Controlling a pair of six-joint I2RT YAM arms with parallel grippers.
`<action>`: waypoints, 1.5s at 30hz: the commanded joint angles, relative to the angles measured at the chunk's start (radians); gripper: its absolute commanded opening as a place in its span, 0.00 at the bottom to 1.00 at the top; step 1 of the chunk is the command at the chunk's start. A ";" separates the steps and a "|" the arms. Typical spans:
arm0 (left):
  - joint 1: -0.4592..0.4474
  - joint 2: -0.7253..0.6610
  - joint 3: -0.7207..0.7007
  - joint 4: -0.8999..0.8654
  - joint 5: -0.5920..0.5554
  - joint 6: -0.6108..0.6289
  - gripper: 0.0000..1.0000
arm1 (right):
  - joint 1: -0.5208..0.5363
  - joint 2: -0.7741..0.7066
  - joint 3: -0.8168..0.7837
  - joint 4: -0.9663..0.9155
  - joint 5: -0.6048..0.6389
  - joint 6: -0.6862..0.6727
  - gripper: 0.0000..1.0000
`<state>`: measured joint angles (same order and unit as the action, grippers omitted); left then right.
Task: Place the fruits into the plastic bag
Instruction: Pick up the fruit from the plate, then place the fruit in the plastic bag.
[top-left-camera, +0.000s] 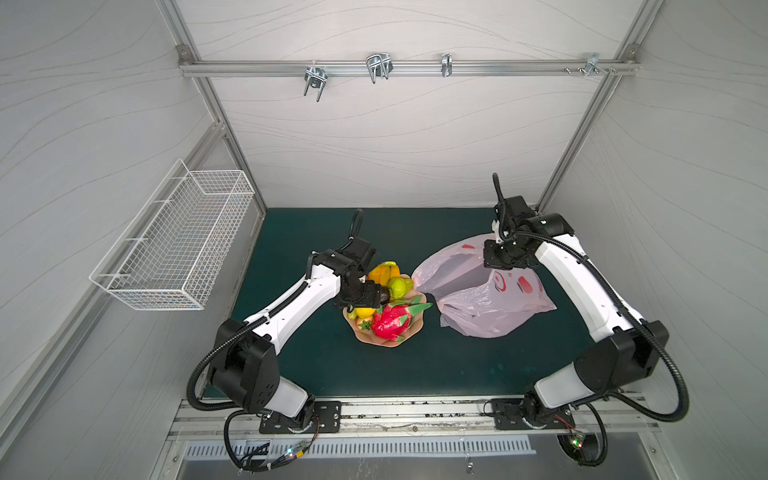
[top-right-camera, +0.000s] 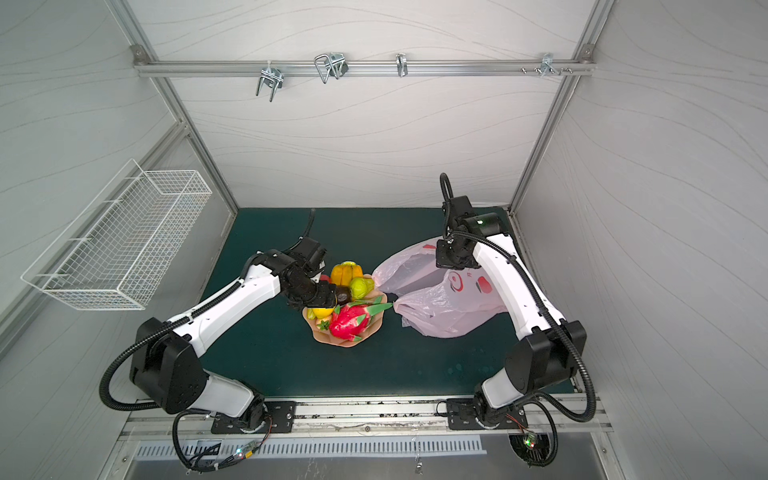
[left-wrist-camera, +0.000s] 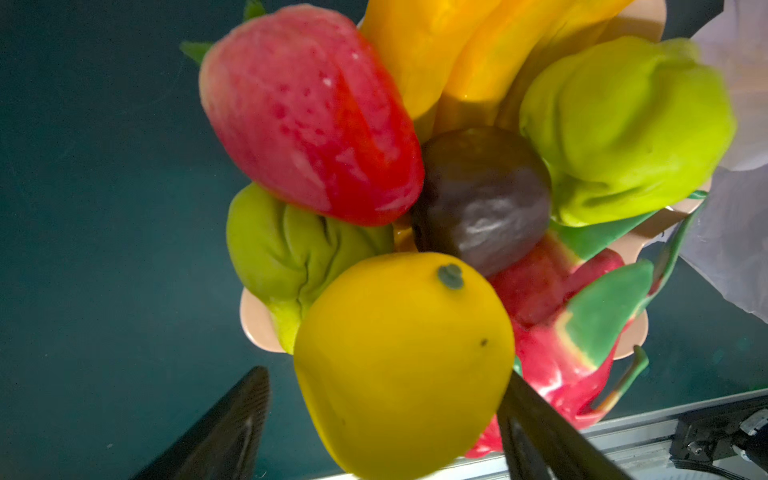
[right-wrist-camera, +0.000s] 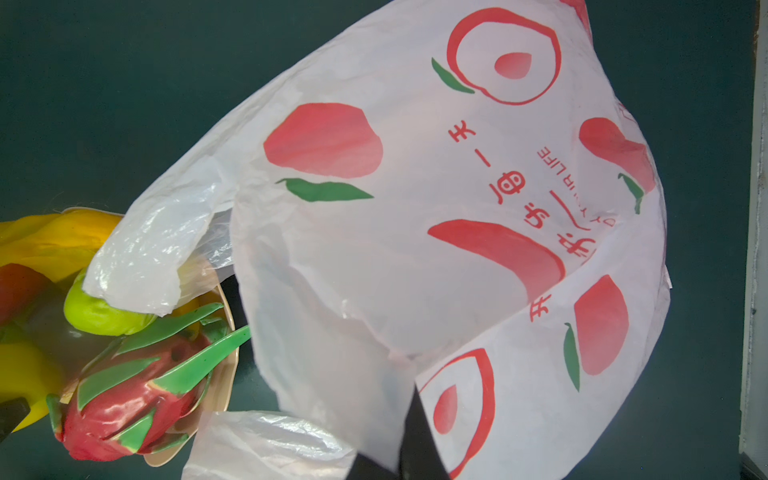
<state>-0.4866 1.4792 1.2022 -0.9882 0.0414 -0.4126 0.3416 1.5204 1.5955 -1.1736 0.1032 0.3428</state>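
Note:
The fruits are piled on a peach scalloped plate (top-left-camera: 405, 337) in the middle of the mat: pink-red dragon fruit (top-left-camera: 390, 321), banana bunch (top-left-camera: 384, 271), green pear (top-left-camera: 400, 287). The left wrist view adds the yellow lemon (left-wrist-camera: 399, 365), a dark avocado (left-wrist-camera: 482, 199), a red speckled fruit (left-wrist-camera: 307, 120) and a second pear (left-wrist-camera: 286, 253). My left gripper (left-wrist-camera: 384, 374) is open astride the lemon; one finger is still clear of it. The plastic bag (top-left-camera: 490, 299) lies right of the plate. My right gripper (right-wrist-camera: 399, 424) is shut on its rim and holds the mouth up.
A white wire basket (top-left-camera: 174, 241) hangs on the left wall. Metal hooks (top-left-camera: 378, 66) hang from the rail on the back wall. One bag handle (right-wrist-camera: 153, 257) sits beside the pear at the plate's edge. Aluminium posts frame the mat's back corners.

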 joint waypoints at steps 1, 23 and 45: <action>-0.004 0.019 0.042 0.015 -0.005 -0.012 0.85 | -0.005 -0.031 -0.008 0.001 -0.010 -0.007 0.00; -0.009 -0.043 0.080 -0.015 0.031 0.014 0.50 | -0.005 -0.042 -0.002 0.005 -0.019 -0.006 0.00; -0.151 -0.159 0.125 0.286 0.345 -0.243 0.48 | -0.004 -0.044 0.020 -0.008 -0.038 -0.007 0.00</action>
<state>-0.6037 1.2812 1.3319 -0.8352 0.3450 -0.5816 0.3416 1.5036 1.5867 -1.1595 0.0860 0.3424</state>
